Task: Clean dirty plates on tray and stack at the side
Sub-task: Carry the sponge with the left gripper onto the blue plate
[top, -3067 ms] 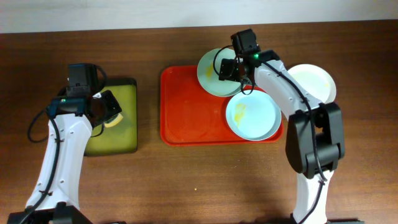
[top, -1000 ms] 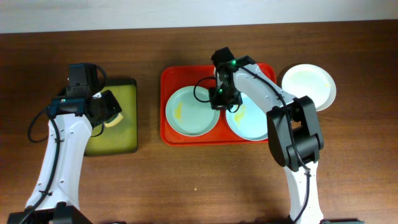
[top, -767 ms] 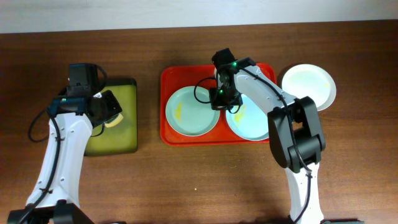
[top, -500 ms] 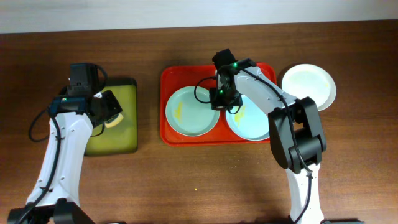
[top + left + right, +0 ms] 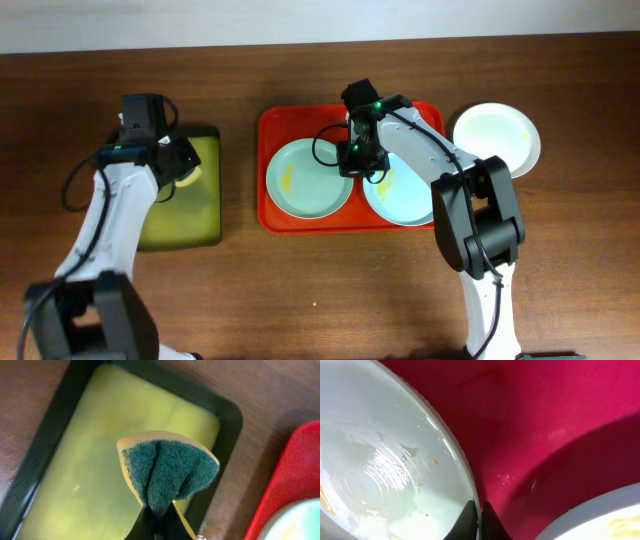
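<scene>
Plate [image 5: 308,180] rests on the tray [image 5: 279,127], rim pinched by right jaws.

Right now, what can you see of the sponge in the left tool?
The sponge is yellow foam with a dark green scouring face, turned toward the wrist camera. The left tool is shut on its lower edge, creasing the green face down the middle. It is held over the small black-rimmed tray with the yellow-green inside, near the side facing the red tray.
</scene>
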Robot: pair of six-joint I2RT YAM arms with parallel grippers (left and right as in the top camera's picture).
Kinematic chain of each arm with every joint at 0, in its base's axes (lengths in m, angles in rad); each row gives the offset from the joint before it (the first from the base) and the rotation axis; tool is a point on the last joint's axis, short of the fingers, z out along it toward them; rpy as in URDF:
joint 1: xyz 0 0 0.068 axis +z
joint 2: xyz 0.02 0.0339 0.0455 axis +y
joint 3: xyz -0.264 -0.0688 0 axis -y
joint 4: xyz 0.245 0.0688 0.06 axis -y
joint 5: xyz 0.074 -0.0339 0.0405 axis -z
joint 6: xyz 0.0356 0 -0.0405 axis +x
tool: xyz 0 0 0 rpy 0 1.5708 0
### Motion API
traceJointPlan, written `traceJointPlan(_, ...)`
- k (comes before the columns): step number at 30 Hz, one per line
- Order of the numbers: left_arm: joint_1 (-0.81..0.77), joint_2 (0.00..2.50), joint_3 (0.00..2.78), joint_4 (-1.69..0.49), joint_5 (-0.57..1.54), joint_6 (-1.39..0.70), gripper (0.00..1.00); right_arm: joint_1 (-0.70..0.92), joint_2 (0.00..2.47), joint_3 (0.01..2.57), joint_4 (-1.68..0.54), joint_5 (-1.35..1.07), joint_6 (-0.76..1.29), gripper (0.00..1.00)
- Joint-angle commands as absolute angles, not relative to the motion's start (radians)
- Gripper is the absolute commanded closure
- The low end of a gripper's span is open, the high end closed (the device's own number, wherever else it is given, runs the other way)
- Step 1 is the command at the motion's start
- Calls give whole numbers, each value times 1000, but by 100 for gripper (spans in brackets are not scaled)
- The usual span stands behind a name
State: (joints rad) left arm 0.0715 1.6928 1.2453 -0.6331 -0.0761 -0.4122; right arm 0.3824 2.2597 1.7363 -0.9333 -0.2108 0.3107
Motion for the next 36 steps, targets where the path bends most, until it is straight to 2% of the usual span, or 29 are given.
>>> traceJointPlan(1, 73, 1766, 1245, -551, -77, -422, 100, 400, 2284, 1700, -937, -179, 318, 96)
traceJointPlan(5, 73, 1836, 1245, -484, -91, -421, 100, 400, 2284, 1700, -926, -179, 318, 96)
traceJointPlan(10, 75, 1934, 1245, -480, -227, -421, 100, 400, 2284, 1700, -926, -179, 318, 96)
traceJointPlan(17, 82, 2027, 1245, -490, -233, -421, 100, 400, 2284, 1700, -926, -179, 318, 96)
traceJointPlan(22, 82, 2001, 1252, -497, -233, -375, 100, 400, 2284, 1700, -927, -179, 318, 96)
traceJointPlan(28, 81, 1836, 1261, -541, -189, -373, 100, 400, 2284, 1700, -923, -179, 318, 96)
traceJointPlan(36, 81, 1893, 1209, -562, -127, -373, 100, 400, 2284, 1700, -920, -179, 318, 96)
